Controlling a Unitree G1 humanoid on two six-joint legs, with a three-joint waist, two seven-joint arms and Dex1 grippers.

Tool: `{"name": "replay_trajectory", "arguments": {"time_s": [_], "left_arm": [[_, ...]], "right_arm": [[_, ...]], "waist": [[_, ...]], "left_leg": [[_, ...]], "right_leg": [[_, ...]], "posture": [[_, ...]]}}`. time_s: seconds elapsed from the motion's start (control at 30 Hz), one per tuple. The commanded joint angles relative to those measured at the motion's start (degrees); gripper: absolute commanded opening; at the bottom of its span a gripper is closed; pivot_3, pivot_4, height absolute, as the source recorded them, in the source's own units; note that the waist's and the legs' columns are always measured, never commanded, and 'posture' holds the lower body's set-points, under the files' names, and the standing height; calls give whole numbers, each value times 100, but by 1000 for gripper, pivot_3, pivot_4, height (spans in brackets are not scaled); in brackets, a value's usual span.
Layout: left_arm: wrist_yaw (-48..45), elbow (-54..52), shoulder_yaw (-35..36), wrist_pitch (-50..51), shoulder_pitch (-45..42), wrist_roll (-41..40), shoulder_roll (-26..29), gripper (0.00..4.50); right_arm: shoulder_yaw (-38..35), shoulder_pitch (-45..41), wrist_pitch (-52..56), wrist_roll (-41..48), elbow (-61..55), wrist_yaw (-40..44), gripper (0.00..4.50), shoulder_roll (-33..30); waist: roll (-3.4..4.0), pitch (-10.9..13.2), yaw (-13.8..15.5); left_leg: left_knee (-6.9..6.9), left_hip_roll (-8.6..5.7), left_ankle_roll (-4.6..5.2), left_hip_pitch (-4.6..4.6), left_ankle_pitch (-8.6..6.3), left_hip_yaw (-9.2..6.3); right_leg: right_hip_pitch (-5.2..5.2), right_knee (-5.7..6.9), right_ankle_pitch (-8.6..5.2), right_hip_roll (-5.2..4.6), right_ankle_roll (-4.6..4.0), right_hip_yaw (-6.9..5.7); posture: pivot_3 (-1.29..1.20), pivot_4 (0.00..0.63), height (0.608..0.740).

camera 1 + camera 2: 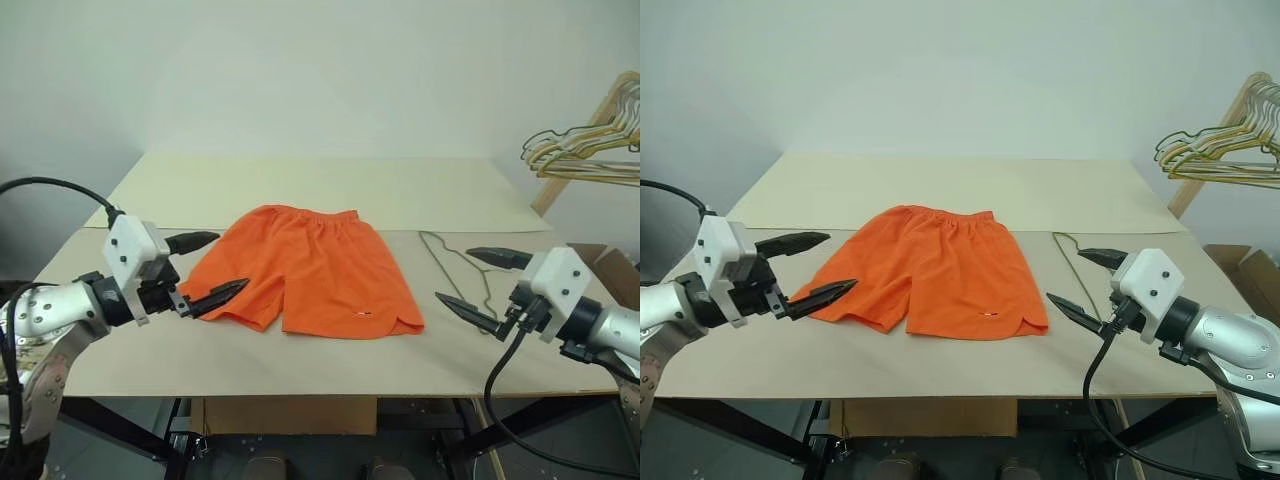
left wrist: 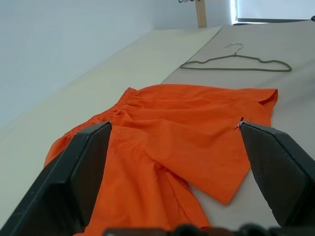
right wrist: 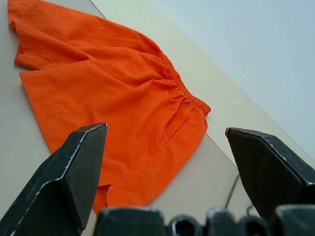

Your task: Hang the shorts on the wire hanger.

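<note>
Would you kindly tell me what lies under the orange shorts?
The shorts lie flat on the beige table. Whatever the fabric covers is hidden. The wire hanger lies beside them, not underneath.

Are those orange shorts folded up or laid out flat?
Laid out flat: the shorts lie spread on the table, waistband away from the robot, both legs showing.

A beige table (image 1: pixel 300 375) stands against a plain white wall (image 1: pixel 300 70). At the right edge, a bunch of gold and dark wire hangers (image 1: pixel 585 150) hangs on a slanted wooden rack (image 1: pixel 580 135). An open cardboard box (image 1: pixel 610 268) sits below them.
</note>
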Motion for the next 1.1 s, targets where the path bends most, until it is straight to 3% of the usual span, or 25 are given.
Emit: {"name": "replay_trajectory", "arguments": {"time_s": [0.03,0.5,0.8,1.1], "left_arm": [[10,-42,76,-148,-122,-60,3,4500],[-17,-204,100,-34,-127,-319,-30,4500],[66,-251,19,-78,-138,-342,-37,4500],[178,-363,-174,-45,-210,-425,-126,4500]], "right_arm": [[-207,-108,-153,-6,-75,-49,4473,-61],[132,-236,-186,-231,50,6,4473,-143],[1514,-732,-798,-1586,814,435,4473,-798],[3334,-1541,-2097,-3683,2385,201,4473,-633]], "waist": [[0,0,2],[0,0,15],[1,3,1],[-2,5,5]], "left_leg": [[0,0,0,0,0,0],[0,0,0,0,0,-1],[0,-2,0,1,0,2],[1,-3,0,-1,0,5]], "right_leg": [[0,0,0,0,0,0],[0,0,0,-1,0,1],[-1,0,0,-1,-1,2],[-1,0,0,0,-1,1]], "posture": [[114,0,740],[130,0,740],[121,0,740],[136,0,740]]}}
